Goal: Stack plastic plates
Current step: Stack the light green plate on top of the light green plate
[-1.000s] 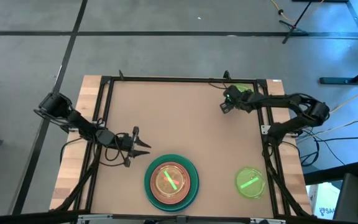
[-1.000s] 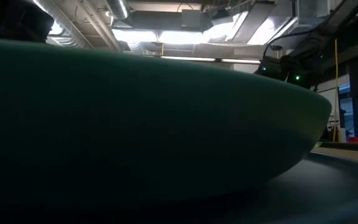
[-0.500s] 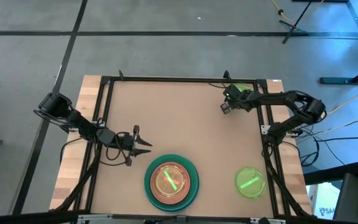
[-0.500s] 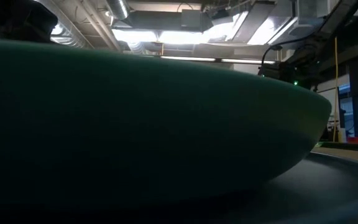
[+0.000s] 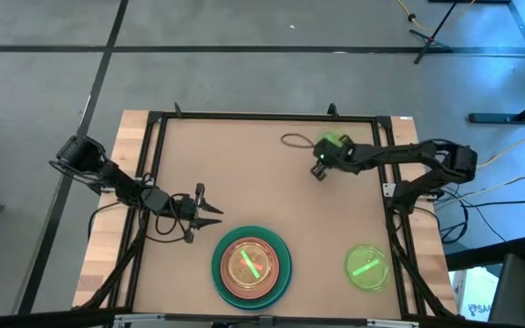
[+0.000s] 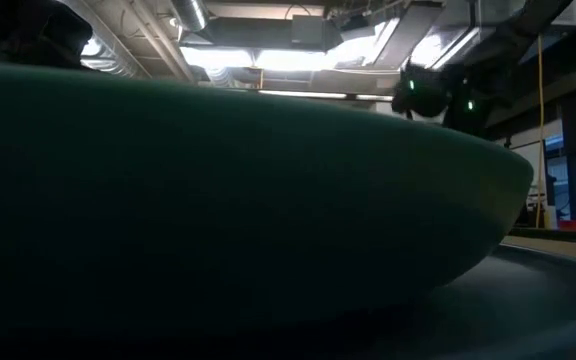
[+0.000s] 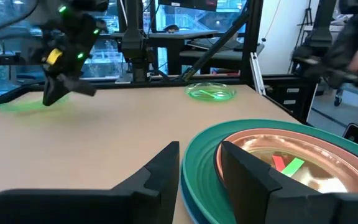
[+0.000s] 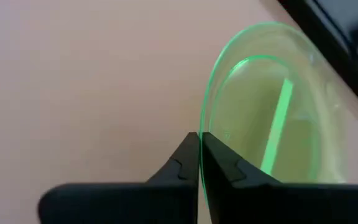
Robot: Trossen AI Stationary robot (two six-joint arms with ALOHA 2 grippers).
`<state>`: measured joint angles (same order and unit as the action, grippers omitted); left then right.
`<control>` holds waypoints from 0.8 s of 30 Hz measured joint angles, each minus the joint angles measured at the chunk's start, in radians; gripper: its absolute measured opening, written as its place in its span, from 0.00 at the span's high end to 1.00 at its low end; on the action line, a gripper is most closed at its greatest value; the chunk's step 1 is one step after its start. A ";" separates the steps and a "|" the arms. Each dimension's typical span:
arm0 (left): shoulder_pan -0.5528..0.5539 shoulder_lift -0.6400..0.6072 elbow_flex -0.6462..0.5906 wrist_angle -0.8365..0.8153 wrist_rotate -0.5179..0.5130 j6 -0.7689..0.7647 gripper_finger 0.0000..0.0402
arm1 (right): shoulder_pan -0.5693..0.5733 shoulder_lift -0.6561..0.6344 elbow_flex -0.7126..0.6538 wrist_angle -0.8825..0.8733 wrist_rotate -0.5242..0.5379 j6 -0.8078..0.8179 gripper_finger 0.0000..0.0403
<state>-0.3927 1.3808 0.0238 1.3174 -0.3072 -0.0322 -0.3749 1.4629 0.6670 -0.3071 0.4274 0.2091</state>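
A stack of plastic plates [image 5: 251,264] lies at the table's near edge: a large dark green plate [image 7: 197,155] holding a salmon one [image 7: 272,140], with a small translucent neon-green plate inside. My left gripper [image 5: 210,210] stands open just left of it, touching nothing. My right gripper [image 5: 317,148] is at the far right, shut on another neon-green plate [image 8: 272,106]. A further neon-green plate [image 5: 367,266] lies flat at the near right. The low view is filled by the dark green plate's underside [image 6: 218,200]. My right gripper pinches the neon-green plate's thin rim [image 8: 202,127] between its two shut fingers, on the edge nearest the arm. The fingers come from the table's right side. The plate reaches out ahead of them, tilted; whether its far edge [image 5: 285,141] touches the table I cannot tell.
Black frame rails [image 5: 262,116] run around the brown tabletop. Bare room lies in the table's middle [image 5: 262,182], between the two arms. Cables trail off the table's right edge [image 5: 445,228].
My right gripper has gone from the far right corner toward the table's left, and the neon-green plate that lay in that corner has come along with it.
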 joint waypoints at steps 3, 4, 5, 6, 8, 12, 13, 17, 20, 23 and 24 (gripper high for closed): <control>0.000 0.000 0.000 0.000 0.000 0.000 0.72 | 0.119 -0.002 0.047 0.002 0.009 -0.001 0.99; 0.000 0.000 0.000 0.000 0.000 -0.001 0.72 | 0.156 -0.002 0.063 0.001 0.007 -0.005 1.00; 0.000 0.000 0.000 0.000 -0.001 -0.005 0.72 | 0.196 -0.002 0.079 0.003 0.007 -0.005 1.00; 0.000 0.000 0.000 0.000 -0.002 -0.010 0.72 | 0.234 -0.002 0.096 0.011 0.007 -0.006 0.99; 0.000 0.000 0.000 0.000 -0.004 -0.012 0.72 | 0.311 -0.002 0.124 0.019 0.007 -0.012 0.99; 0.000 0.000 0.000 0.000 -0.005 -0.012 0.72 | 0.456 -0.002 0.180 0.041 0.007 -0.032 1.00; 0.000 0.000 0.000 0.000 -0.005 -0.012 0.72 | 0.490 -0.002 0.185 0.070 0.006 -0.037 1.00; 0.000 0.000 0.000 0.000 -0.006 -0.013 0.72 | 0.608 -0.001 0.186 0.242 -0.056 -0.111 1.00; 0.000 0.000 0.000 0.000 -0.006 -0.013 0.72 | 0.681 0.014 0.186 0.372 -0.128 -0.156 1.00; 0.000 0.000 0.001 0.000 -0.006 -0.018 0.72 | 0.744 0.051 0.186 0.488 -0.178 -0.195 1.00; 0.000 0.000 0.001 0.000 -0.006 -0.018 0.72 | 0.761 0.066 0.186 0.525 -0.194 -0.211 1.00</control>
<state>-0.3927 1.3811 0.0246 1.3172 -0.3135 -0.0505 0.3863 1.5287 0.8528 0.2175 0.2333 -0.0017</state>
